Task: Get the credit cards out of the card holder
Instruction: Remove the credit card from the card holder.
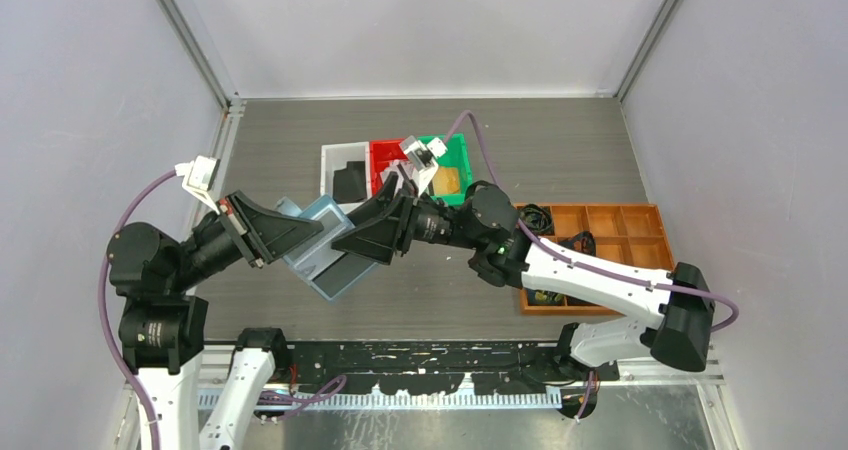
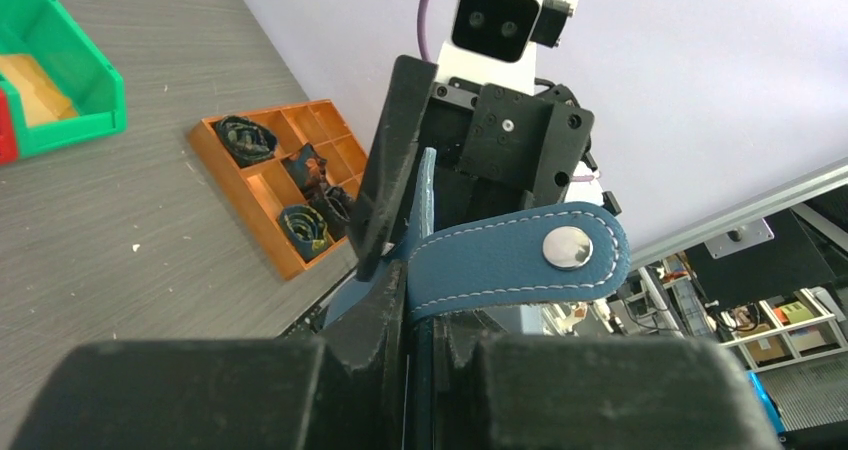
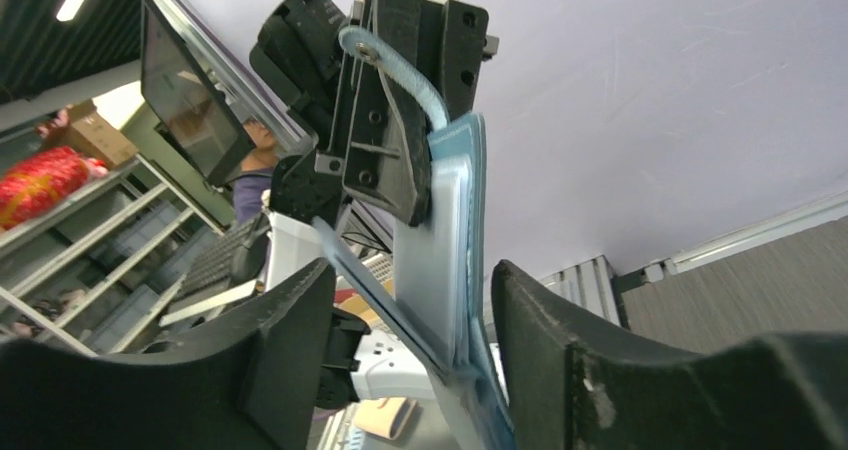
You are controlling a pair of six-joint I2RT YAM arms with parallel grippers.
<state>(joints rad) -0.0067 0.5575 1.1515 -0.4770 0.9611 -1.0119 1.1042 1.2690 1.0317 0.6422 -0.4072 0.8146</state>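
The wallet is held open above the table, left of centre, its light-blue inside facing up. The left gripper is clenched on the wallet's left edge; in the left wrist view the fingers pinch it, with the snap tab folded over just above them. The right gripper reaches in from the right. Its fingers are spread, one on each side of the wallet's free edge, with gaps on both sides. To the right sits an orange tray holding dark, rolled-up items. Farther back, a black card lies in the white bin and a gold card lies in the green bin.
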